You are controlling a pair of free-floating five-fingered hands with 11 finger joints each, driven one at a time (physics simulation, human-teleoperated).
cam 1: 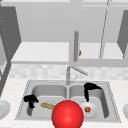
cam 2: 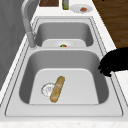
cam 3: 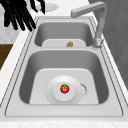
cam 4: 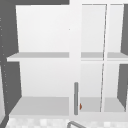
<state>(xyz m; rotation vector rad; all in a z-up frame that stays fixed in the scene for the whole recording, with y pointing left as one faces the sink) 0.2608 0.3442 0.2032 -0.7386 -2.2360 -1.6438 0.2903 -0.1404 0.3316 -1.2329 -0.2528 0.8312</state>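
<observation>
Left hand (cam 1: 30,99) hovered over left basin near baguette (cam 1: 47,106), fingers curled, empty. Right hand (cam 1: 89,88) above front edge of sink, fingers straight, pointing down.

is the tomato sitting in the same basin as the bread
No, the tomato rests on a white plate in one basin, while the bread lies in the other basin.

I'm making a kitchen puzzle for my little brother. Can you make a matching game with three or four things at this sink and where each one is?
Things:
1. bread roll
2. tomato
3. red ball
4. left hand

Places:
A. on the white plate in the right basin
B. at the front edge of the sink
C. lying in the left basin, by the drain
D. in the air above the left basin's left side

Pairs: 1-C, 2-A, 3-B, 4-D
</observation>
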